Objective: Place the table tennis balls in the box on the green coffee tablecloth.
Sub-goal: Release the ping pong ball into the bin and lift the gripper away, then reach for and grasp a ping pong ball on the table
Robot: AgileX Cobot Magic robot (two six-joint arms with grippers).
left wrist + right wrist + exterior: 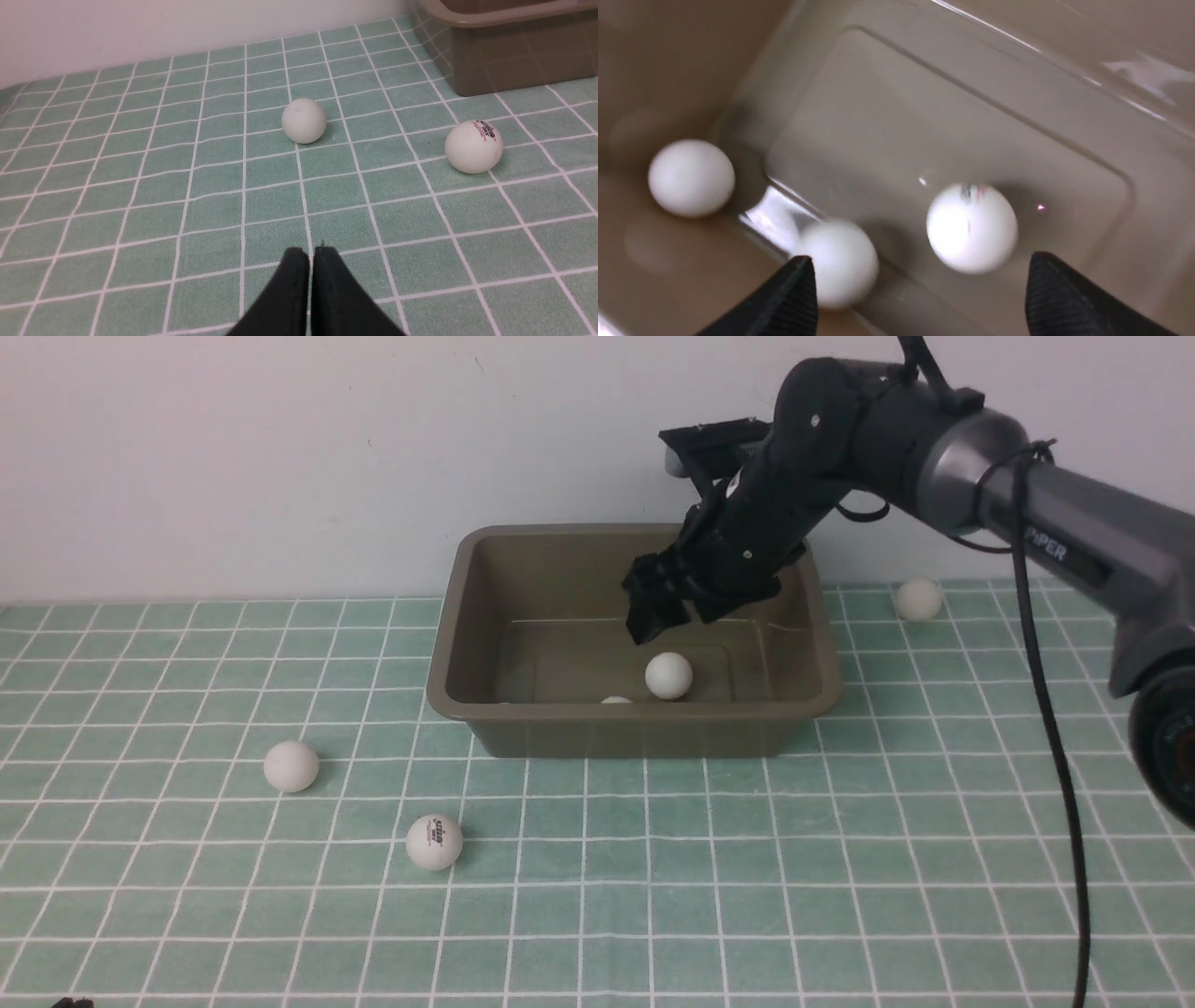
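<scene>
- The right hand (653, 621) hangs inside the olive-brown box (560, 733), fingers spread wide and grasping nothing. The drop-off step looks to be at its end.
- Three table tennis balls lie on the box floor. A logo ball (971, 226) sits right under the hand (blurred, so probably rolling), a second ball (840, 261) is beside it, and a corner ball (691, 177) rests by the wall of the box.
- Three are not yet in. A plain ball (290, 765) and a printed ball (434, 842) lie on the green coffee tablecloth (840, 859) to the box's front left. A far ball (919, 599) lies beyond its right rim.
- The left hand (310, 256) is clenched on nothing, over the cloth, pointing toward the plain and printed balls and apart from both.
- Next move, as I judge it: the right hand lifts clear of the rim and goes for the far ball, its nearest. The left hand must unclench before it can take either of its two.
- In the way are the box's flared rim on the way out and the black cable (1046, 709) hanging from the right arm. The balls will likely roll at a touch.
</scene>
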